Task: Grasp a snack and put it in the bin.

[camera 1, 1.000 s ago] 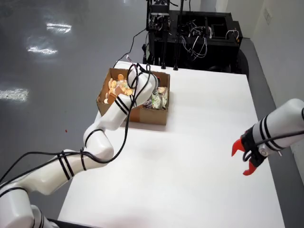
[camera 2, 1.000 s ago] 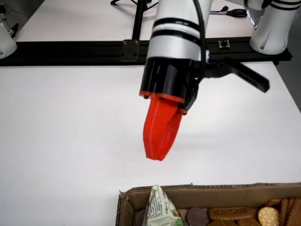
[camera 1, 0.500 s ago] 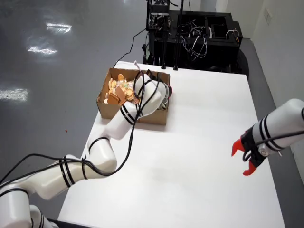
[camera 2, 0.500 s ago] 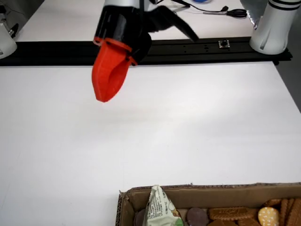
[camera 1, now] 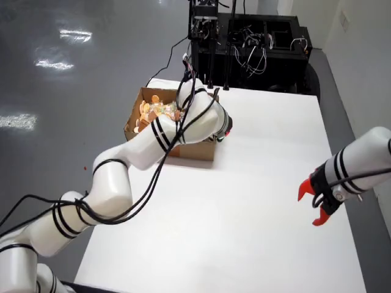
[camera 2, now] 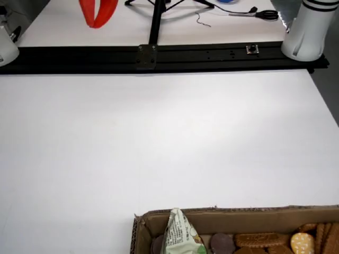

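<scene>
In the view from above, an open cardboard box [camera 1: 197,150] sits at the table's far left, filled with round biscuits and a colourful packet [camera 1: 164,110]. My white arm reaches over the box, and its wrist covers most of my gripper [camera 1: 226,130]; only a bit of red shows at the box's right corner. The view that rides on the gripper shows the box rim [camera 2: 238,213] at the bottom. A white-and-green snack packet [camera 2: 180,233] stands upright inside, beside brown biscuits [camera 2: 262,241]. My red fingers show at the top, closed together, so the packet is not held.
A second white arm with a red gripper [camera 1: 316,201] hangs still over the table's right edge. A black rail [camera 2: 159,55] crosses the far table side. Black racks with cables [camera 1: 256,43] stand behind.
</scene>
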Tool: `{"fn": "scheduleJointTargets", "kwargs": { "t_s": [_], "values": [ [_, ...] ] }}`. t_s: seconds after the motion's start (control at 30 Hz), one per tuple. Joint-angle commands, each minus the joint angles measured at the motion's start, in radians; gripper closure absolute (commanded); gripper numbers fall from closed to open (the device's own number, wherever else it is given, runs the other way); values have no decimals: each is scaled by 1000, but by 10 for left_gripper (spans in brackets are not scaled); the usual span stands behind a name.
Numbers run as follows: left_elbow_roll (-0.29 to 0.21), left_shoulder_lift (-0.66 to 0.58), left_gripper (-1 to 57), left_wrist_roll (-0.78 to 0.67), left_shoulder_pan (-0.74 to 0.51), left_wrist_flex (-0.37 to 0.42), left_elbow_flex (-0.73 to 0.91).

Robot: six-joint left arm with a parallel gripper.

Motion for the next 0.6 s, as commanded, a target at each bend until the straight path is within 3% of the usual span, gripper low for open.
{"fn": "scheduleJointTargets", "kwargs": {
  "t_s": [0.03, 0.33, 0.6],
  "values": [
    [-4, -97, 569, -33, -33, -3, 146],
    [-37, -333, 568, -216, -88, -49, 546],
    [-139, -532, 568, -395, -126, -271, 948]
  ]
}}
